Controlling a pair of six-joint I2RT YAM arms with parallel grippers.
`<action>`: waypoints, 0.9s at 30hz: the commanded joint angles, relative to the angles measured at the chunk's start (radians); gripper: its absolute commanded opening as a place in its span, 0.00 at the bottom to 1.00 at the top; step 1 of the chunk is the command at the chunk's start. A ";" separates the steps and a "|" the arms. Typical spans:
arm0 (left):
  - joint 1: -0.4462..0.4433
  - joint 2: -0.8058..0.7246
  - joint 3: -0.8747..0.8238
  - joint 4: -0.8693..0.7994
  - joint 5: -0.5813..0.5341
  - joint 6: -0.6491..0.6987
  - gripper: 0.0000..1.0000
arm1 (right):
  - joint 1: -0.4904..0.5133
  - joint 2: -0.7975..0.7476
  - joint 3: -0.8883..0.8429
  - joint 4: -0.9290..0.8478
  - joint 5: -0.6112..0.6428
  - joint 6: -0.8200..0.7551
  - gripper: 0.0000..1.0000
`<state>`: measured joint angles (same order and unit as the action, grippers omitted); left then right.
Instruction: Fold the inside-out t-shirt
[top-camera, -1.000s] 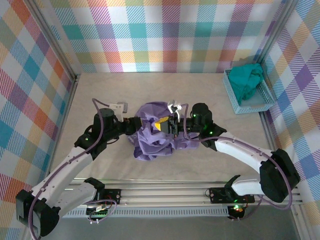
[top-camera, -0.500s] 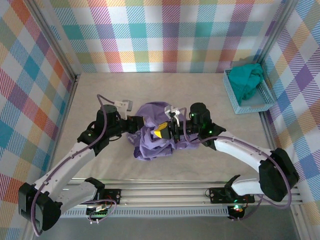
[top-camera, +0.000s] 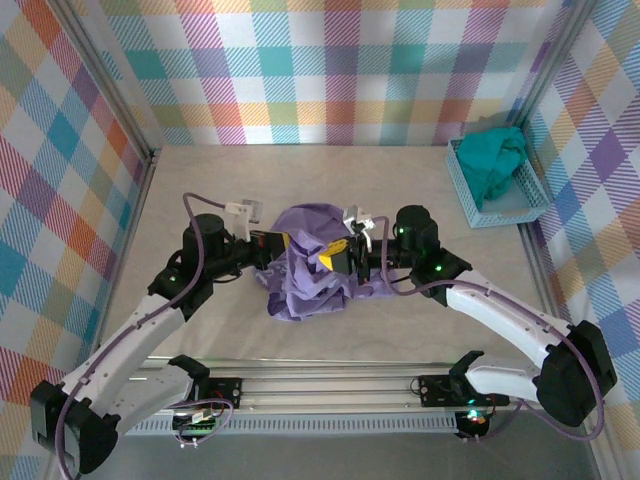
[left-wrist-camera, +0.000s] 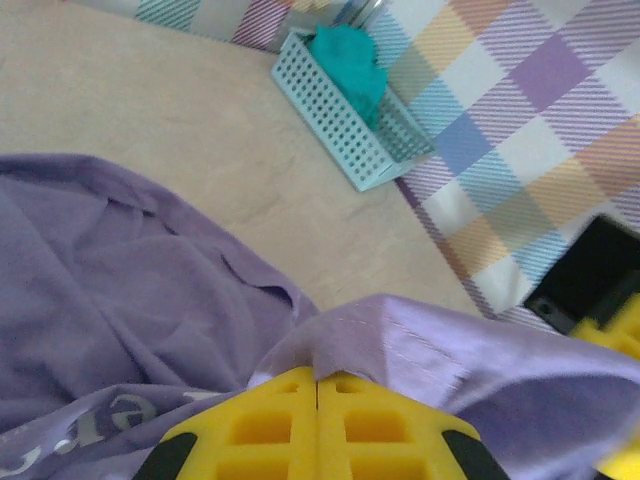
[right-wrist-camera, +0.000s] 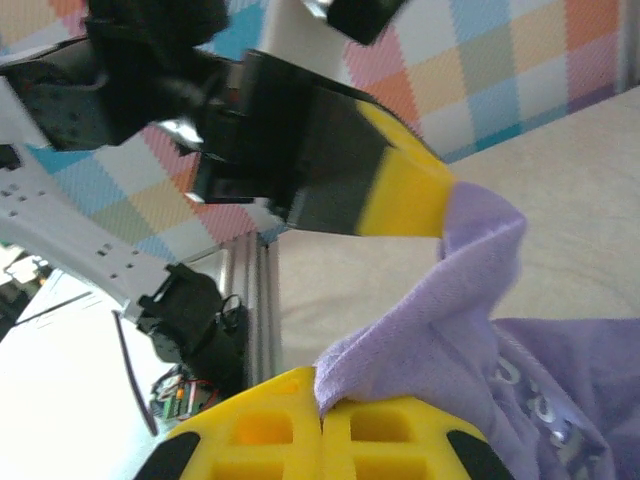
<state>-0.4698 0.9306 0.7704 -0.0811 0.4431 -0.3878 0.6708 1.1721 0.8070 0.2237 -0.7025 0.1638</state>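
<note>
Seen from above, the purple shirt (top-camera: 312, 270) lies bunched in a loose heap at the middle of the beige surface (top-camera: 200, 180), with both of your arms meeting over it.

Your left arm rises from its base at 7 o'clock and bends at the elbow. Its wrist lies level and points toward 3 o'clock. The left end effector (top-camera: 278, 243) sits at the heap's 10 o'clock edge. In the left wrist view its yellow fingers (left-wrist-camera: 270, 425) are pressed together, with a ridge of purple cloth pinched at their tips.

Your right arm starts at 5 o'clock, runs in toward the centre and turns its wrist toward 9 o'clock. The right end effector (top-camera: 335, 255) is over the upper middle of the heap, near the left one. In the right wrist view its fingers (right-wrist-camera: 380, 430) are closed on a fold of the shirt. That fold runs up to the yellow tip of the left end effector, so both grip the same raised strip of cloth.

Pale printed lettering shows on the fabric below the fingers; you cannot read it.

At 2 o'clock, well apart from the shirt, a light blue basket (top-camera: 530, 205) holds a teal garment (top-camera: 497, 160).
</note>
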 joint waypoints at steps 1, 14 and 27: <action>-0.007 -0.047 -0.021 0.095 0.090 -0.040 0.00 | -0.004 -0.014 0.034 -0.108 0.155 -0.012 0.12; -0.007 -0.073 -0.005 0.181 0.245 -0.060 0.00 | 0.149 -0.033 0.152 -0.433 0.808 -0.205 0.44; -0.007 -0.064 0.011 0.144 0.251 -0.025 0.00 | 0.219 0.062 0.186 -0.324 0.667 -0.537 0.53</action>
<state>-0.4698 0.8700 0.7544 0.0551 0.6727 -0.4404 0.8963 1.1873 0.9459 -0.1287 0.0708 -0.3077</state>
